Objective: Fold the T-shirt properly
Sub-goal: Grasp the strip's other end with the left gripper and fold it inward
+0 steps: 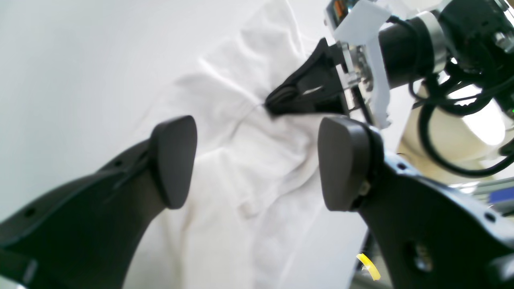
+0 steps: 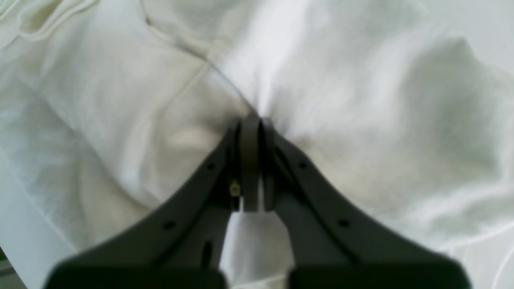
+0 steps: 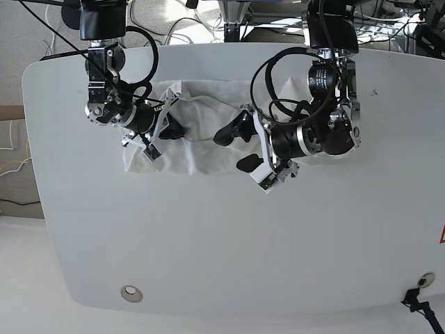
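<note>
The white T-shirt (image 3: 201,149) lies bunched and partly folded at the back of the table, plain side up. In the base view my right gripper (image 3: 170,129) is shut on a pinch of its cloth near the left end. The right wrist view shows those jaws closed tight at the gripper tip (image 2: 251,120), with wrinkled T-shirt fabric (image 2: 120,100) gathered there. My left gripper (image 3: 237,147) hovers over the shirt's right end. Its fingers (image 1: 174,160) stand wide apart, nothing between them, and the T-shirt (image 1: 245,188) lies below. The right gripper (image 1: 277,102) pinches the cloth just beyond.
The white table (image 3: 229,243) has a rounded front edge, with a round metal hole (image 3: 130,293) near its front left. Cables and stands crowd the area behind the table's back edge (image 3: 229,21). A red sticker (image 3: 441,235) sits at the right rim.
</note>
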